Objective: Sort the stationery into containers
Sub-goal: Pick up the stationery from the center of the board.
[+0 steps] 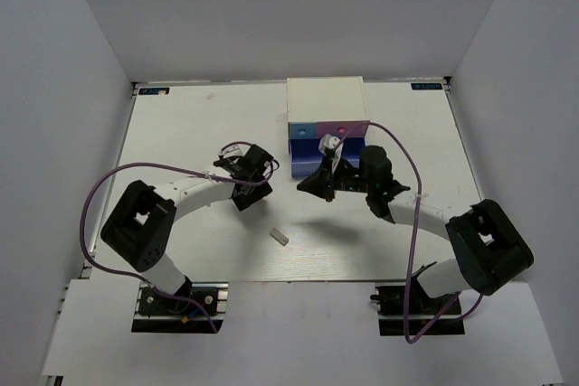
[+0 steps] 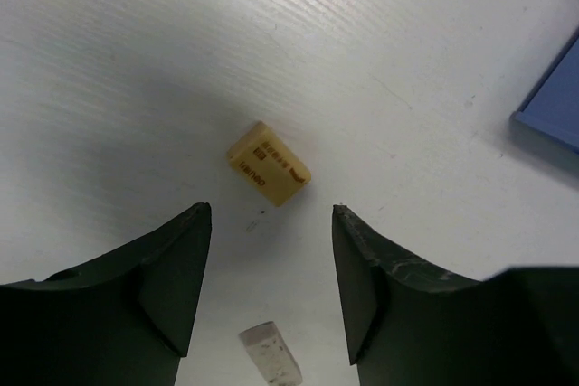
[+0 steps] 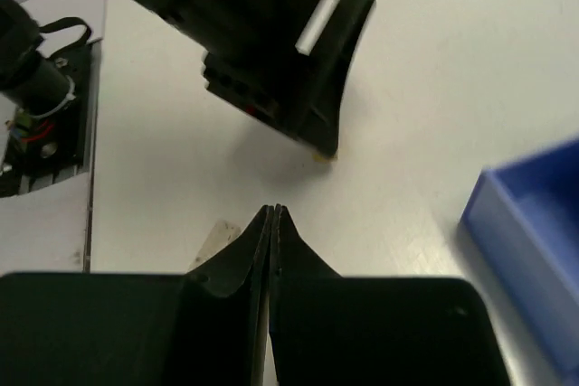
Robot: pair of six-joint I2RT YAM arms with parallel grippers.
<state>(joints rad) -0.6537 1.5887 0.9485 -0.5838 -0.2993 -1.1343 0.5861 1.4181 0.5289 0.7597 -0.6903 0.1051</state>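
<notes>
Progress: partial, extent uncertain.
- Two erasers lie loose on the worktop (image 1: 181, 124): a tan eraser (image 2: 269, 164) and a pale eraser (image 1: 280, 235). Both are unsorted.
- No markers show on the worktop in the top view.
- The drawer unit (image 1: 326, 97) stands at the far side. Its blue drawer (image 3: 534, 214) is pulled out and the pink drawer (image 1: 348, 129) sits above it. Contents of either cannot be made out, so what is already sorted is unknown.

Left end effector (image 2: 271, 214): jaws apart, moderately wide, nothing between them.
- The tan eraser lies flat on the worktop just ahead of the fingertips, roughly centred on the gap and turned diagonally. It touches neither finger.
- In the wrist view the pale eraser appears at the bottom edge, between the fingers, lying on the worktop beneath them.
- The blue drawer is off to this end effector's right, near but apart.

Right end effector (image 3: 273, 214): jaws pressed fully together, nothing visible in them.
- It points toward the left end effector, which fills the top of its wrist view.
- A sliver of the tan eraser shows under the left finger there.
- The pale eraser is just to the left of the closed tips, partly hidden.

Judgement: the step in hand is the left pick of the tan eraser; a drawer drop follows, then the pale eraser.
</notes>
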